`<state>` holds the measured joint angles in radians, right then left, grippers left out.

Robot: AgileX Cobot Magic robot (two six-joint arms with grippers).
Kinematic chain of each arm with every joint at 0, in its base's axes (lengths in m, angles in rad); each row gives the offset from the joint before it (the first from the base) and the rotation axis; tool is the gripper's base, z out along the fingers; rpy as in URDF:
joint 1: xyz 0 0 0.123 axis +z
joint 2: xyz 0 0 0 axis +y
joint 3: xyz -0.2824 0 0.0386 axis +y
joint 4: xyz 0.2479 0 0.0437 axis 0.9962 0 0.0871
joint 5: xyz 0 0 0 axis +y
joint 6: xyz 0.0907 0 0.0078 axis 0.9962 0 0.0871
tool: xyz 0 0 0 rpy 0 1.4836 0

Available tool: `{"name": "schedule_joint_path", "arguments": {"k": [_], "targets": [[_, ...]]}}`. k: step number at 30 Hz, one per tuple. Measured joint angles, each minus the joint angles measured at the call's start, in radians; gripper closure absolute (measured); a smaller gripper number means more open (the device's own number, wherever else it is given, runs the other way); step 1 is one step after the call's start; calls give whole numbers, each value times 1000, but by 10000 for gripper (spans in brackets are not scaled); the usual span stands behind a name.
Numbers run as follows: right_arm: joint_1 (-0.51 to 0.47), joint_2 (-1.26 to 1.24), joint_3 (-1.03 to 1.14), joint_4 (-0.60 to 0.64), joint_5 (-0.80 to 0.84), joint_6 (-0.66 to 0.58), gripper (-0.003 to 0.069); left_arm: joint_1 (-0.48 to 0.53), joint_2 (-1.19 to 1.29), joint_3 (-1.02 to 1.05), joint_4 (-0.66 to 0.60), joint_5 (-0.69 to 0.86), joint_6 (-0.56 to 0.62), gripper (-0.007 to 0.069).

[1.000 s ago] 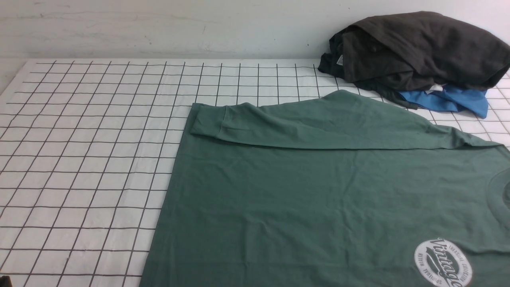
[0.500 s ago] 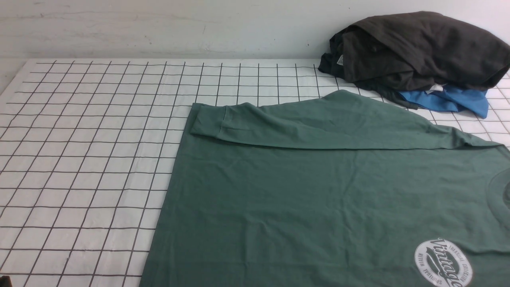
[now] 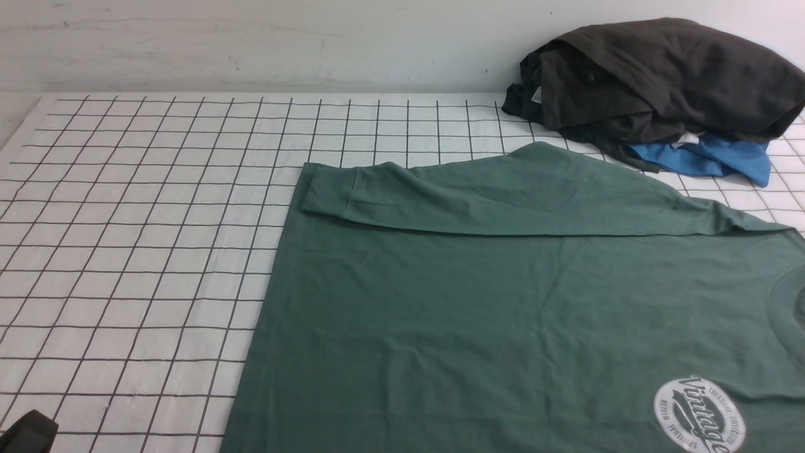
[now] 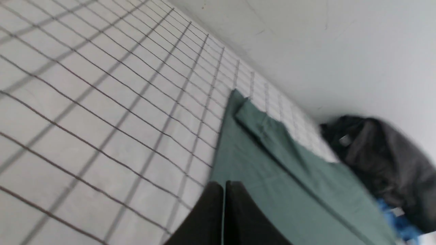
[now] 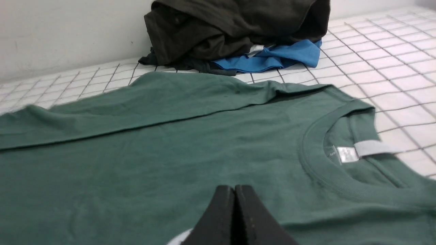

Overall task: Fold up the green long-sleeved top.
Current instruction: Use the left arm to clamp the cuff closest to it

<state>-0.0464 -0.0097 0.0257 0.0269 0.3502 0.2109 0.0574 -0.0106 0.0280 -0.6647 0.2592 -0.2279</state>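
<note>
Broadly flat green top (image 3: 465,302), sleeve folded inward (far side), creased

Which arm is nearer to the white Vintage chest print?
Right. The right arm is close to the Vintage print; the left arm is farther, out past the hem.

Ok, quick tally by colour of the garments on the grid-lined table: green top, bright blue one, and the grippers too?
Green: 1, the long-sleeved top
Bright blue: 1, the garment under the dark pile
Black: 2, the left gripper and right gripper, both shut
Total: 4
</note>
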Motion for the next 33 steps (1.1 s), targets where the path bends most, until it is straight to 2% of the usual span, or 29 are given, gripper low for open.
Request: {"name": "schedule_joint_path", "arguments": {"k": [3,5,8,9,10,11,12,14,18,19,22,25,27,30,33], "targets": [[0,0,0,137,-6,54,673,0,0,0,-138,-2,-9,632],[0,0,1,284,-8,120,673,0,0,0,-222,-5,-9,632],[0,0,1,540,-9,207,673,0,0,0,-300,-10,-9,632],[0,0,1,557,-9,216,673,0,0,0,-305,-10,-9,632],[0,0,1,678,-16,237,673,0,0,0,-345,-10,-5,632],[0,0,1,678,-17,237,673,0,0,0,-348,-10,-5,632],[0,0,1,757,-26,240,673,0,0,0,-366,1,27,632],[0,0,1,768,-31,227,673,0,0,0,-372,19,71,632],[0,0,1,750,-66,169,673,0,0,-90,-372,120,363,632],[0,0,1,750,-68,168,673,0,0,-104,-372,126,396,632],[0,0,1,762,-106,164,673,0,1,-226,-370,136,666,632],[0,0,1,766,-147,142,673,0,44,-319,-337,140,831,632],[0,0,1,751,-171,98,673,0,107,-367,-283,160,869,632],[0,0,-13,708,-163,-1,673,0,209,-439,-162,234,857,632],[0,7,-116,614,-113,-177,673,-2,379,-547,39,445,771,632]]}}
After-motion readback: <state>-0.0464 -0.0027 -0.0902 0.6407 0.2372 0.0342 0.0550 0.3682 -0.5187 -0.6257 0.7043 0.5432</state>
